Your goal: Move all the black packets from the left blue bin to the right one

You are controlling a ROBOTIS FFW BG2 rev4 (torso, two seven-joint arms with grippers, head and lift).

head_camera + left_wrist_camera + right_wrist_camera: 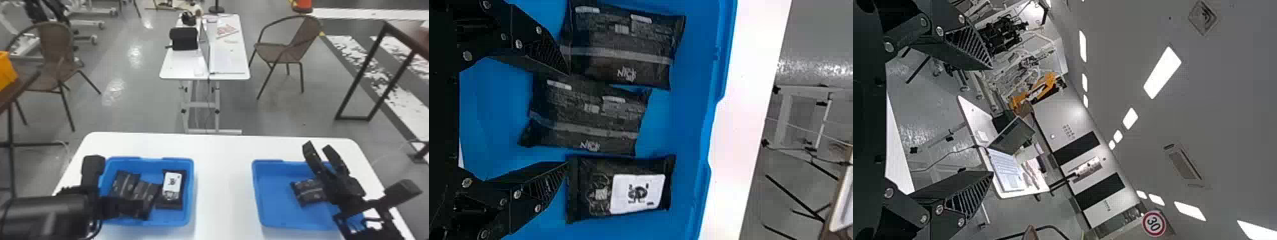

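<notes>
A: Lower left, head view: status?

B: Black left gripper (568, 119), fingers spread, over three black plastic packets (621, 45) in the left blue plastic bin (193, 194). Ideally, centre on the middle packet (586, 117); descend clear of its neighbours; close.

A: Lower right?

B: Black right gripper (318, 145), fingers spread, over the right blue plastic bin (274, 198), one packet (305, 193) inside.

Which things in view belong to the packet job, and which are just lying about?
Job:
- left blue bin, with three black packets
- right blue bin, with one black packet visible
- left gripper, right gripper
- white table under the bins

Lying about:
- laptop on the far table
- two brown chairs
- orange object, left edge
</notes>
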